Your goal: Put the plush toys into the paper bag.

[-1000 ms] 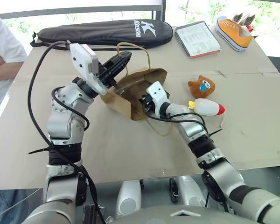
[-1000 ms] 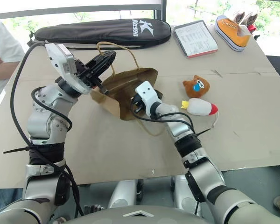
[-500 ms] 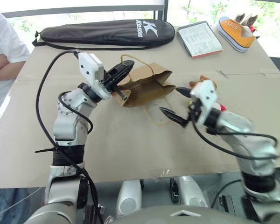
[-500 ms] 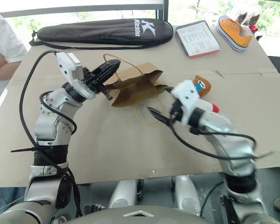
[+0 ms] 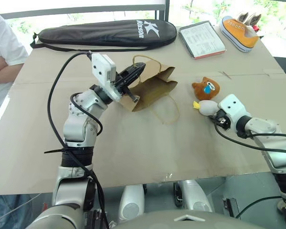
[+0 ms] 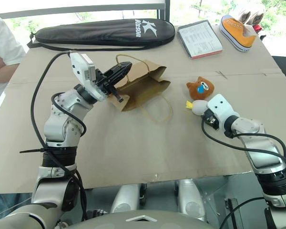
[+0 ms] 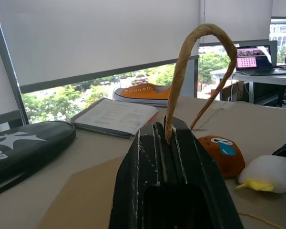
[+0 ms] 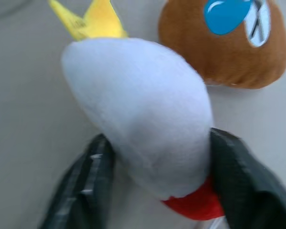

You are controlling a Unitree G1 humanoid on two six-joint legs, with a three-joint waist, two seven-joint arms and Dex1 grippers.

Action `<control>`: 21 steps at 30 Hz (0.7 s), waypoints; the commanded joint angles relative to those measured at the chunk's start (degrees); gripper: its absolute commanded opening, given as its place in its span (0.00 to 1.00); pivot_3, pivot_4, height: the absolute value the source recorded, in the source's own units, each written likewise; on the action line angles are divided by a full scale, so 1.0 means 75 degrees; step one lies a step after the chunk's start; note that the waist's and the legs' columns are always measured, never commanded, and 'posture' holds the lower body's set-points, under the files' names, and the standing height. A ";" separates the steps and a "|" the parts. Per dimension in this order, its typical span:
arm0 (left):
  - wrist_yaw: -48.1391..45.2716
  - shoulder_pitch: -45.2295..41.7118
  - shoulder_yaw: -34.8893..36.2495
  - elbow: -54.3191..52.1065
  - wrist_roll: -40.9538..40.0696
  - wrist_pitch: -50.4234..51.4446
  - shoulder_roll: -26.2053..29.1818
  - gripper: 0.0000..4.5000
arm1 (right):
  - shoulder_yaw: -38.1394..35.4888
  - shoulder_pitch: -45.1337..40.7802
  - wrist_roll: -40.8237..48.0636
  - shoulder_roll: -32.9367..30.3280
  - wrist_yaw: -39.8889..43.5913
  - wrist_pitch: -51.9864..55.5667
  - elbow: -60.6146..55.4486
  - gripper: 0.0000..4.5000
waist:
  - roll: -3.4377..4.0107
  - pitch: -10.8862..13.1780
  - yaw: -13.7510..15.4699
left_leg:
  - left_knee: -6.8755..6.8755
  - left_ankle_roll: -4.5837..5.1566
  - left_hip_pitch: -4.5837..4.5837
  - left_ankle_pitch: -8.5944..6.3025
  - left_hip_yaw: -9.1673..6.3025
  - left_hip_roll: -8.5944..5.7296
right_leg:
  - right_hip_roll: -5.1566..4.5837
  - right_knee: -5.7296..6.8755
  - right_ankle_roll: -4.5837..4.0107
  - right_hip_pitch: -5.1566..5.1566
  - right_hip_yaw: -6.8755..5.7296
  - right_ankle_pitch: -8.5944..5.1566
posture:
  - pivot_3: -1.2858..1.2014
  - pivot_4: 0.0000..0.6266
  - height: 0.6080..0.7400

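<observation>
The left gripper [image 7: 174, 143] is clamping the far cord handle [image 7: 196, 67] of the paper bag [image 5: 152, 88], its two black fingers pressed together on the cord where the loop rises from between them. The bag is lying on its side toward the middle of the desk [image 5: 133, 152], hanging a little from that grip, its open mouth turned toward the right edge and the toys; its second cord handle [image 5: 168, 112] is lying loose on the surface just beside the mouth. The right gripper [image 8: 152, 181] is closing around the white rocket [image 8: 143, 114], one finger sitting on each side of the soft body near its red tip, both touching the plush. The rocket is lying on the desk toward the right edge, its yellow fins pointing toward the bag. The brown bear head [image 5: 206, 88] is sitting just behind the rocket, touching or nearly touching it, its blue teardrop facing up. Along the far edge a long black racket case [image 5: 105, 32] is lying flat, with a tablet-like booklet [image 5: 201, 40] beside it and an orange sneaker [image 5: 238, 31] at the far right corner. A person in a white shirt [image 5: 2, 52] is standing at the left edge with arms folded.
</observation>
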 commanded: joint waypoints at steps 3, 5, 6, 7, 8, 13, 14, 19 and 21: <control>0.0296 -0.0127 0.0264 -0.0519 -0.0473 0.0413 -0.0065 0.00 | -0.0594 0.0328 0.0294 -0.0223 0.0518 -0.0933 -0.0766 0.02 | -0.0001 0.0001 0.0015 | 0.0000 0.0000 0.0000 0.0000 -0.0002 0.0000 | 0.0000 0.0002 0.0002 0.0000 -0.0001 -0.0001 | 0.52 0.24 1.00; 0.0358 -0.0155 0.0270 -0.0568 -0.0612 0.0609 -0.0088 0.00 | -0.0944 0.0314 0.0877 -0.0129 0.0889 -0.1279 -0.1437 0.02 | -0.0002 0.0005 0.0016 | 0.0000 0.0000 -0.0002 0.0000 -0.0004 0.0000 | 0.0000 0.0001 0.0010 0.0000 -0.0003 -0.0006 | 0.52 0.24 1.00; 0.0360 -0.0177 0.0255 -0.0584 -0.0659 0.0700 -0.0096 0.00 | -0.0968 0.0172 0.1067 -0.0118 0.1039 -0.1344 -0.1740 0.02 | -0.0001 0.0007 0.0006 | 0.0000 0.0000 -0.0002 0.0000 -0.0003 0.0000 | 0.0000 0.0001 0.0020 0.0000 -0.0002 -0.0011 | 0.52 0.24 1.00; 0.0364 -0.0189 0.0234 -0.0616 -0.0709 0.0782 -0.0110 0.00 | -0.0843 -0.0033 0.1026 -0.0155 0.1112 -0.1415 -0.1922 0.02 | 0.0000 0.0007 -0.0018 | 0.0001 0.0000 -0.0001 0.0000 -0.0003 0.0000 | 0.0000 0.0002 0.0025 0.0000 -0.0001 -0.0013 | 0.52 0.24 1.00; 0.0359 -0.0205 0.0204 -0.0634 -0.0739 0.0839 -0.0119 0.00 | -0.0565 -0.0313 0.0749 -0.0232 0.1129 -0.1546 -0.1932 0.02 | 0.0000 0.0007 -0.0044 | 0.0001 0.0000 0.0004 0.0000 -0.0001 0.0000 | 0.0000 0.0003 0.0026 0.0002 0.0002 -0.0013 | 0.52 0.24 1.00; 0.0314 -0.0248 0.0087 -0.0761 -0.0831 0.1007 -0.0229 0.00 | 0.0878 -0.1929 -0.0373 0.0097 0.1015 -0.1618 -0.0976 0.02 | -0.0001 0.0007 -0.0002 | 0.0006 0.0000 0.0012 0.0001 -0.0013 0.0001 | 0.0007 0.0012 0.0010 0.0002 -0.0001 -0.0018 | 0.52 0.24 1.00; 0.0330 -0.0248 0.0068 -0.0804 -0.0858 0.1037 -0.0258 0.00 | 0.1081 -0.2211 -0.0502 0.0272 0.0970 -0.1616 -0.0713 0.02 | -0.0002 0.0007 0.0007 | 0.0006 -0.0001 0.0009 0.0000 -0.0013 0.0001 | 0.0006 0.0012 -0.0001 0.0002 -0.0001 -0.0014 | 0.52 0.24 1.00; 0.0495 -0.0252 0.0005 -0.1071 -0.0944 0.1198 -0.0396 0.00 | 0.2317 -0.3322 -0.1630 0.0928 0.1011 -0.2573 0.0906 0.02 | -0.0003 0.0012 0.0008 | 0.0005 0.0000 -0.0003 0.0000 -0.0007 -0.0004 | 0.0004 0.0004 -0.0002 -0.0003 0.0003 0.0000 | 0.52 0.24 1.00; 0.0573 -0.0194 -0.0056 -0.1245 -0.0971 0.1284 -0.0465 0.00 | 0.2728 -0.3877 -0.1928 0.1438 0.1016 -0.3006 0.1680 0.02 | -0.0004 0.0012 -0.0007 | 0.0002 0.0000 -0.0003 0.0000 -0.0009 -0.0004 | 0.0004 0.0002 -0.0002 -0.0003 0.0001 0.0000 | 0.52 0.24 1.00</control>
